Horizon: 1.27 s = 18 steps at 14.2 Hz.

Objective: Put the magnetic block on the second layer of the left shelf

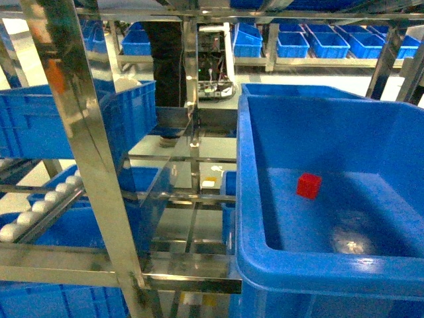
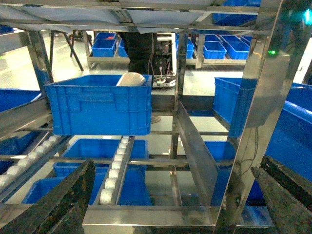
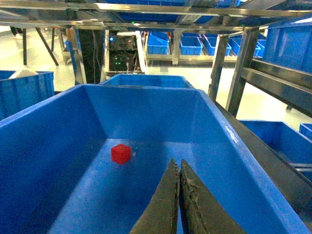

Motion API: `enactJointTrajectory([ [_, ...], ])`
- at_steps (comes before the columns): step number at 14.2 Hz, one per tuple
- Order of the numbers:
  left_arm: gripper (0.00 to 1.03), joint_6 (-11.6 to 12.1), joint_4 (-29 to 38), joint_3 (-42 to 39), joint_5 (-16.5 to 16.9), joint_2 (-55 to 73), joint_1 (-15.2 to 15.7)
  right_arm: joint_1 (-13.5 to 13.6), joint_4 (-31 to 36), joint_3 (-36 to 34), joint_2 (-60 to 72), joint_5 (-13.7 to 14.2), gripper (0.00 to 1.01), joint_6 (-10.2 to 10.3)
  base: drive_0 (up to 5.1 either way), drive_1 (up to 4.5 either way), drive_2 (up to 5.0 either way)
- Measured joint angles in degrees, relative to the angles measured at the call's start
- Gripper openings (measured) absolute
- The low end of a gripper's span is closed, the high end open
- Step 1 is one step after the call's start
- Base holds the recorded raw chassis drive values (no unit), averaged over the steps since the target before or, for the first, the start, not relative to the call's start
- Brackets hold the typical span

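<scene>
Right fingers (image 3: 178, 168): pressed together, tip against tip, with nothing between them; they hang inside my big blue crate (image 3: 234, 141), above its floor.
Left fingers (image 2: 92, 170): spread wide and empty; I see one dark finger at the lower left of my left wrist view and the other at the lower right, with the steel rack (image 2: 263, 97) between them.
Magnetic block (image 1: 309, 185): a small red cube that lies alone on the floor of the big blue crate, on the far half, apart from all walls. In my right wrist view it sits ahead of my closed fingers and to their left, not touching them.
Left shelf second layer (image 1: 73, 192): a steel tier with white rollers (image 2: 114, 170); a medium blue crate (image 2: 97, 105) stands on it at the far end.
Inside that crate: something white and rounded (image 2: 132, 79) shows above the rim; I cannot tell what it is.
Behind the rack: more blue crates (image 1: 318, 43) on far shelves.
</scene>
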Motion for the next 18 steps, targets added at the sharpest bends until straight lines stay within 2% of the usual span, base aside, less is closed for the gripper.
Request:
enactJointTrajectory([
  [1,0.98,0.0,0.0,0.0,0.0,0.0,0.0,0.0,-1.2,-0.4,-1.7,0.0,0.02,0.0,0.0,0.0,0.0],
  [2,0.98,0.0,0.0,0.0,0.0,0.0,0.0,0.0,1.4,-1.8,-2.2,0.0,0.02,0.0,0.0,0.0,0.0],
  [6,0.98,0.0,0.0,0.0,0.0,0.0,0.0,0.0,-6.3,-2.0,-9.1,-0.1,0.02,0.0,0.0,0.0,0.0],
  [12,0.98,0.0,0.0,0.0,0.0,0.0,0.0,0.0,-13.9,-2.0,-16.9,-0.1,0.02,0.0,0.0,0.0,0.0],
  [14,0.98,0.0,0.0,0.0,0.1,0.0,0.0,0.0,-22.8,-1.9,-26.2,-0.2,0.02,0.0,0.0,0.0,0.0],
  [17,0.98,0.0,0.0,0.0,-0.1,0.0,0.0,0.0,-23.7,-1.9,-26.3,-0.1,0.02,0.0,0.0,0.0,0.0],
  [18,0.98,0.0,0.0,0.0,0.0,0.0,0.0,0.0,-23.9,-1.9,-26.3,-0.1,0.15,0.0,0.0,0.0,0.0],
])
